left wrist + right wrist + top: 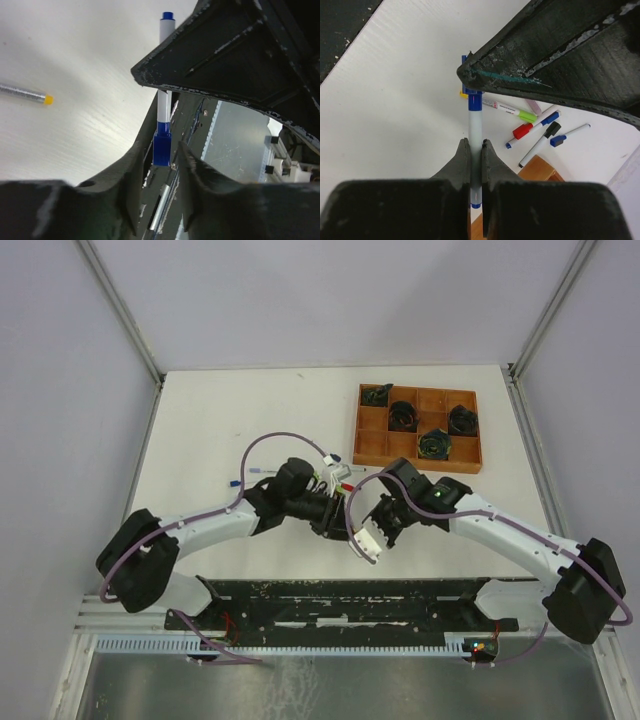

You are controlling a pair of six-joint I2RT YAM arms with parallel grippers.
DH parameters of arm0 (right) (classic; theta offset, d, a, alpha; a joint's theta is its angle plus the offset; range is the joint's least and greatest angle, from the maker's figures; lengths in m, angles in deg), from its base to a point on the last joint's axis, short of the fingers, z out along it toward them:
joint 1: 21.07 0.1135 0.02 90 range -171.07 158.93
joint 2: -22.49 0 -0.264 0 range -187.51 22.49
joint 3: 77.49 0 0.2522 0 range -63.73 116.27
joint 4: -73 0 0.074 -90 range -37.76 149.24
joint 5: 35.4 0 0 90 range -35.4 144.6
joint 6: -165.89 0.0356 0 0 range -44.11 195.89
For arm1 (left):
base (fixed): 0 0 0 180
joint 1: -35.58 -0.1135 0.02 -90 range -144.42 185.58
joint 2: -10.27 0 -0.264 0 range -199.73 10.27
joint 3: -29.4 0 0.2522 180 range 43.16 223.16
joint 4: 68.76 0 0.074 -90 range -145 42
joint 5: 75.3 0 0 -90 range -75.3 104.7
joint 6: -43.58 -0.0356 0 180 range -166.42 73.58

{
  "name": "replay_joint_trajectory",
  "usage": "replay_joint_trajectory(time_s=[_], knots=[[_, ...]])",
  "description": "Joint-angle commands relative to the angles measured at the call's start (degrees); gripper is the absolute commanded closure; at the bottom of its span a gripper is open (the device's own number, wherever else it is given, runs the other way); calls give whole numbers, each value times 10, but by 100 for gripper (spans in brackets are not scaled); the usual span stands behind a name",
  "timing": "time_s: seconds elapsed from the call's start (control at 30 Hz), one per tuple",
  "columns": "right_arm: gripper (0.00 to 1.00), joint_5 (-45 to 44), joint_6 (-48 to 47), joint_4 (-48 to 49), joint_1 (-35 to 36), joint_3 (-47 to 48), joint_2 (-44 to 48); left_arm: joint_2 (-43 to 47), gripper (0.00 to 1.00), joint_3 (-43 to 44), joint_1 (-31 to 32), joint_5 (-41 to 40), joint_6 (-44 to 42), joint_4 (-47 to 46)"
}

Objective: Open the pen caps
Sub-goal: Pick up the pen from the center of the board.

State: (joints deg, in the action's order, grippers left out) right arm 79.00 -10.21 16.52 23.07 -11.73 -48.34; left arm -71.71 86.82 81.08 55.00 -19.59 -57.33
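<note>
blue pen [163,107] mid-barrel hidden, yellow-tipped pen [25,93] cut off left

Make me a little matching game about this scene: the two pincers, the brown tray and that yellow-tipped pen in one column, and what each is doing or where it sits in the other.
Column one:
1. right pincer
2. left pincer
3. brown compartment tray
4. yellow-tipped pen

Column two:
A. lying loose on the table
B. shut on the barrel of the blue pen
C. open, standing either side of the blue cap
D. at the table's far right, with dark items in some compartments

Pairs: 1-B, 2-C, 3-D, 4-A.
</note>
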Motion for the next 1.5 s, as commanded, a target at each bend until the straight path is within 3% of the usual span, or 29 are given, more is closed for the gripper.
replay_joint_trajectory(time_s=[0.0,0.1,0.27,0.37,0.5,0.6,0.73,0.9,1.2,1.47], knots=[[98,2,22,7,2,5,17,49,48,19,2,-46,3,8],[98,-6,44,4,1,12,22,99,37,7,1,-96,2,11],[98,53,121,-23,-38,50,30,237,30,-65,0,-226,-3,-66],[98,97,223,-16,-72,80,34,335,18,-147,0,-335,40,-200],[98,113,445,42,-83,121,34,418,7,-288,1,-453,161,-425],[98,116,624,87,-83,137,32,416,10,-330,1,-498,270,-532],[98,119,718,135,-86,133,25,380,21,-302,5,-498,342,-518],[98,114,736,155,-86,121,14,319,23,-286,39,-571,369,-524],[99,90,744,182,-78,101,13,219,27,-246,92,-627,372,-587],[98,73,736,184,-68,97,11,183,39,-226,113,-678,361,-587]])
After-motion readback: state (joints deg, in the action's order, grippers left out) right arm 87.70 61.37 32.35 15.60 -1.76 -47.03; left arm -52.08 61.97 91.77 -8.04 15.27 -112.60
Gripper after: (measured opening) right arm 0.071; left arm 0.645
